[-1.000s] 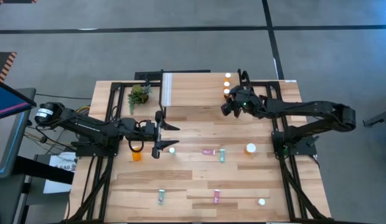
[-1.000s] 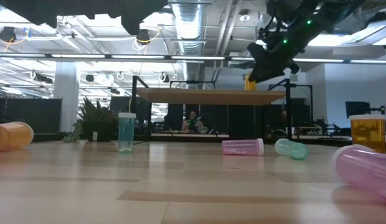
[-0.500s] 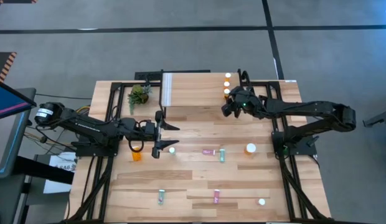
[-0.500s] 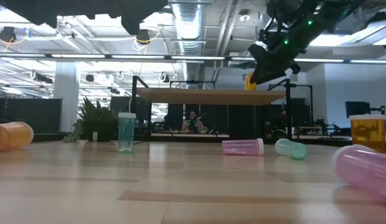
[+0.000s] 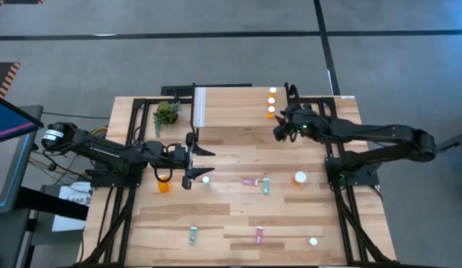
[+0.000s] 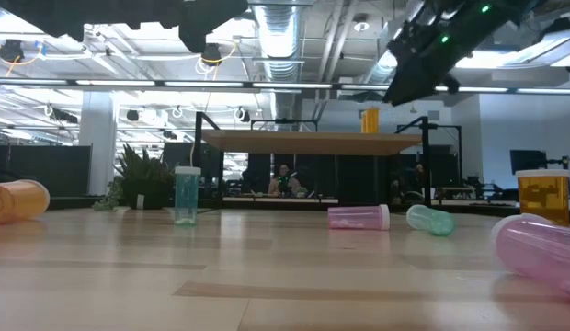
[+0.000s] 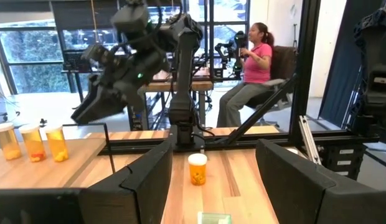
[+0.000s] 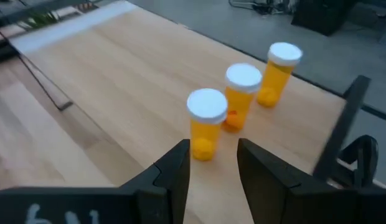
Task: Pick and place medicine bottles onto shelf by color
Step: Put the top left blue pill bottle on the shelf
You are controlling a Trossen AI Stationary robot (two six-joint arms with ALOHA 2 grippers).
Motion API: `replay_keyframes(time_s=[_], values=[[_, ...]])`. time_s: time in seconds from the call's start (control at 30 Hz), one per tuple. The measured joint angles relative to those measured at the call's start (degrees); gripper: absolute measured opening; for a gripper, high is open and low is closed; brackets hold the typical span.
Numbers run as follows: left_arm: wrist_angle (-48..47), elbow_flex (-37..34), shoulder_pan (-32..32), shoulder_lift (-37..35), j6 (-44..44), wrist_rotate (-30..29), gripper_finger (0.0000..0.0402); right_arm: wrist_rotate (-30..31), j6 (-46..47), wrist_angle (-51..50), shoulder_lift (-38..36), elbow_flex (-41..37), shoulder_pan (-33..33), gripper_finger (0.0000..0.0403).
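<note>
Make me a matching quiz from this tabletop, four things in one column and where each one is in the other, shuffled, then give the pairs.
Column A
1. three orange bottles
2. plant
3. lying orange bottle
4. right gripper

Column B
a. on the table under the left arm
b. in a row on the shelf
c. over the shelf's near edge
d. beside the shelf's white strip

Pairs: 1-b, 2-d, 3-a, 4-c

shelf (image 6: 313,142): three orange bottles (image 6: 370,120) | right hand (image 6: 423,69) above
</note>
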Motion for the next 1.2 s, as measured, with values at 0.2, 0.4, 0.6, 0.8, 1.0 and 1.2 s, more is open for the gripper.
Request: replay_keyframes(time_s=[0.2, 0.4, 0.6, 0.8, 1.0, 1.2], values=[[-0.5, 0.0, 0.0, 0.0, -0.3, 0.0, 0.0222, -0.7, 4.1, -6.0, -7.4, 0.0, 4.8, 0.0155], [-0.5, 0.0, 0.0, 0.0, -0.5, 0.0, 0.0222, -3.2, 4.2, -6.0, -10.0, 0.0, 16.8, 0.0146], [-0.9, 0.0, 0.0, 0.0, -1.5, 0.1, 0.0222, -0.1, 8.0, -4.4, -7.2, 0.0, 31.4, 0.0136], [-0.9, 0.0, -0.5, 0.0, -1.6, 0.3, 0.0222, 7.8, 8.5, 1.0, 0.8, 0.0, 43.6, 0.0132], [-1.4, 0.0, -1.3, 0.4, -1.6, 0.4, 0.0221, 10.2, 8.4, 11.4, 11.3, 0.0, 48.4, 0.013], [-2.4, 0.3, -1.2, 3.6, -2.2, 2.0, 0.0221, 3.4, 3.7, 20.7, 18.5, 0.0, 46.5, 0.0119]])
